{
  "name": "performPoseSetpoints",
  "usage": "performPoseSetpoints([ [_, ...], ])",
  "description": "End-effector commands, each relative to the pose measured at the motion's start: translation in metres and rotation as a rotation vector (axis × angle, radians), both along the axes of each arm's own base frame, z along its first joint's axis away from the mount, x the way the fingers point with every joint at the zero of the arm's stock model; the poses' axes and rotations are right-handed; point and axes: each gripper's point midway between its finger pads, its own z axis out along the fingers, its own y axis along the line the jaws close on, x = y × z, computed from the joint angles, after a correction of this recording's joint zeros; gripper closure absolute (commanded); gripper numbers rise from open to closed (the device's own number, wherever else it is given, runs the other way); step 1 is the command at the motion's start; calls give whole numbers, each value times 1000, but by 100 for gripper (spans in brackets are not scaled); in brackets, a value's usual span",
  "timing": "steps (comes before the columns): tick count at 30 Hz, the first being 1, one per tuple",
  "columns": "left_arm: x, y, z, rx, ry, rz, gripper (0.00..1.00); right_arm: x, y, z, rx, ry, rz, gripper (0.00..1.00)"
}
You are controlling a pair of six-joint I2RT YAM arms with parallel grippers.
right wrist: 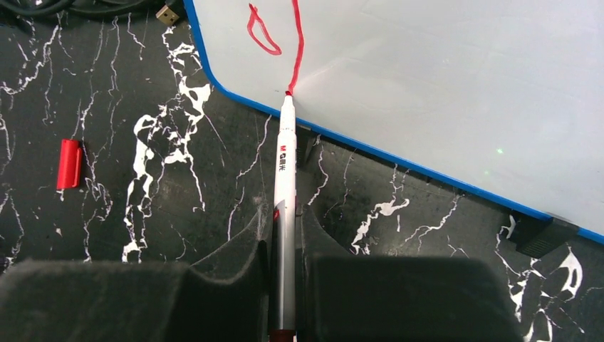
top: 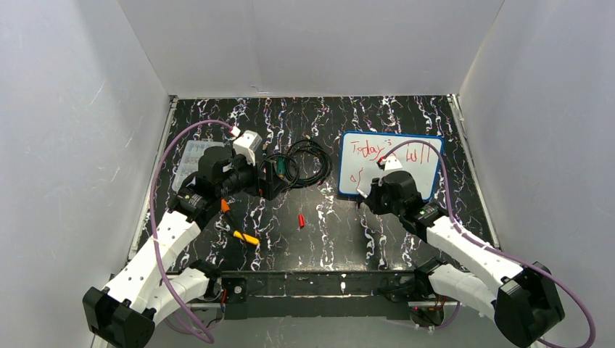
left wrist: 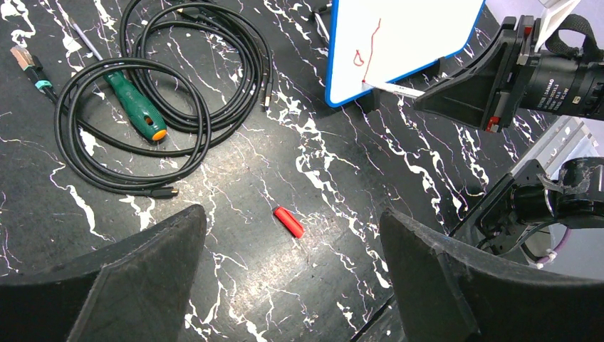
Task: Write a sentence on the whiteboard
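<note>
The whiteboard [top: 413, 156], with the sentence [top: 368, 149] begun, stands at the far right of the table [top: 341, 239]. It looks light and slick on its small feet, so it is best steadied by an edge. The right gripper [right wrist: 285, 221] pinches the slim, rigid marker [right wrist: 285, 164] tight at mid-barrel, with the tip on the board. The left gripper [left wrist: 290, 242] gapes wide and holds nothing.

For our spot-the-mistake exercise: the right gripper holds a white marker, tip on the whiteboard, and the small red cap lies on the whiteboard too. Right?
Not quite. The red cap lies on the black table, off the whiteboard; the right wrist view shows it. The right gripper does hold the white marker, tip on the board.
</note>
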Motion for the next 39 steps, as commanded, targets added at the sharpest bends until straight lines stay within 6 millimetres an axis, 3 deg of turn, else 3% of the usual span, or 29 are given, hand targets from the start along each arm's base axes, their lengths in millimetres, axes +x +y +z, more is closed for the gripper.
performPoseSetpoints([
  [1,-2,-1,2,-13,-7,-12,10,7,11,7,59,-29,4,99],
  [5,-2,-1,1,-11,-8,-12,10,15,23,20,109,-69,22,99],
  [8,-2,-1,1,-10,-7,-11,10,22,30,46,172,-144,27,99],
  [13,-1,-1,1,-10,-6,-10,10,29,17,69,175,-224,-42,99],
  [22,-1,-1,0,-8,-4,-9,10,27,7,49,95,-174,-66,99],
  [39,-1,0,0,-5,-6,-6,10,29,-5,36,35,-137,-121,99],
])
